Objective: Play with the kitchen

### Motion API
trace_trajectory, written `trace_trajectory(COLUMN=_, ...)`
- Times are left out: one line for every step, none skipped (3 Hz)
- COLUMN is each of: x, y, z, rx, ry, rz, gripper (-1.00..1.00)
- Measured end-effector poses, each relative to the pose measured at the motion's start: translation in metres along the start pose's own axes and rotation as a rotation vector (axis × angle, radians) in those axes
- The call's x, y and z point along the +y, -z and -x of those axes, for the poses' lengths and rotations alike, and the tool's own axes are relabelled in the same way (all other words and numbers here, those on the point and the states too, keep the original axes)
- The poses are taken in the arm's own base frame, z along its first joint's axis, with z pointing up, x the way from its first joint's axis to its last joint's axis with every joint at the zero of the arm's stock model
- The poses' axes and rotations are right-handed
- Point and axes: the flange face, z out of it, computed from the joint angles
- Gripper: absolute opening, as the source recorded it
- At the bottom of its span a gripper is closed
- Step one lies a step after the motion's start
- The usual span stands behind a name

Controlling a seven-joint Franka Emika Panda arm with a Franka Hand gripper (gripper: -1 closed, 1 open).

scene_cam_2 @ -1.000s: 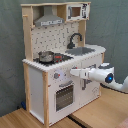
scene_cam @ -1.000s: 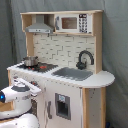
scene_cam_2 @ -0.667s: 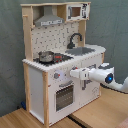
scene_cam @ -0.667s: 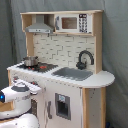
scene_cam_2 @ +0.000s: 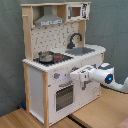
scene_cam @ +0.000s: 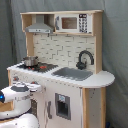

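the kitchen [scene_cam_2: 60, 60] has a pot [scene_cam_2: 46, 56] on top. the gripper [scene_cam_2: 74, 76] touches its front; cannot tell if open.

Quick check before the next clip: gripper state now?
Gripper: cannot be told; it sits at the kitchen front by the knobs.

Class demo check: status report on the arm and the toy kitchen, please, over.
Gripper at the toy kitchen's front panel, beside the knobs, above the oven door; finger state unclear. Small pot on the stovetop, sink bare. Nothing blocking.
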Motion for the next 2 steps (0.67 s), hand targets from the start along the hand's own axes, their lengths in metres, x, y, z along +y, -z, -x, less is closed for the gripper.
trace_trajectory(x=0.001, y=-0.0006, z=-0.0003, rx=-0.012, ry=-0.103, rz=-0.008, gripper=-1.0)
trace_trajectory(x=0.0006, y=-0.0006, z=0.0, rx=-0.013, ry=-0.104, rz=-0.009, gripper=1.0)
